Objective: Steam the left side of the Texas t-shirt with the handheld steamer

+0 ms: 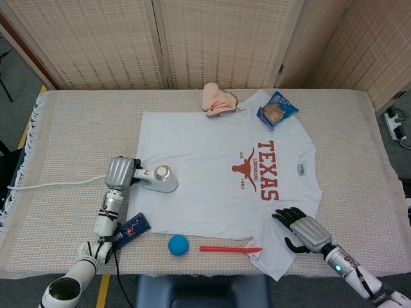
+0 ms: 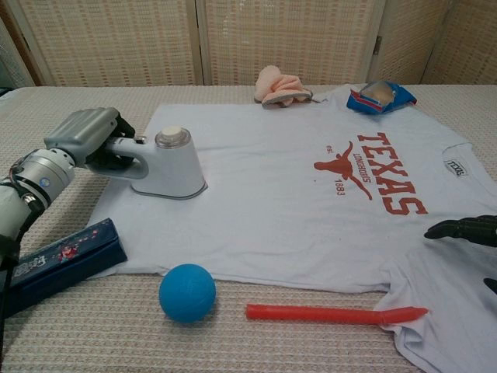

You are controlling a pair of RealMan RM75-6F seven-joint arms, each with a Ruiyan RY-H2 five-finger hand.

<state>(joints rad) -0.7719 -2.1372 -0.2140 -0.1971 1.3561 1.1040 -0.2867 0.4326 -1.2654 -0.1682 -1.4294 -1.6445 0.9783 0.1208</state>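
The white Texas t-shirt (image 1: pixel 212 173) (image 2: pixel 279 194) lies flat on the table, red TEXAS print toward its right side. My left hand (image 1: pixel 120 172) (image 2: pixel 87 136) grips the handle of the white handheld steamer (image 1: pixel 159 180) (image 2: pixel 167 165), whose base rests on the shirt's left part. Its cord (image 1: pixel 58 184) trails off to the left. My right hand (image 1: pixel 302 230) (image 2: pixel 464 231) hovers over the shirt's lower right sleeve with fingers spread, holding nothing.
A blue ball (image 1: pixel 178 244) (image 2: pixel 187 292) and a red stick (image 1: pixel 228 248) (image 2: pixel 334 314) lie by the shirt's front hem. A dark blue box (image 1: pixel 125 231) (image 2: pixel 58 256) sits front left. A pink cloth (image 1: pixel 217 101) (image 2: pixel 279 86) and a snack bag (image 1: pixel 277 109) (image 2: pixel 379 96) lie at the back.
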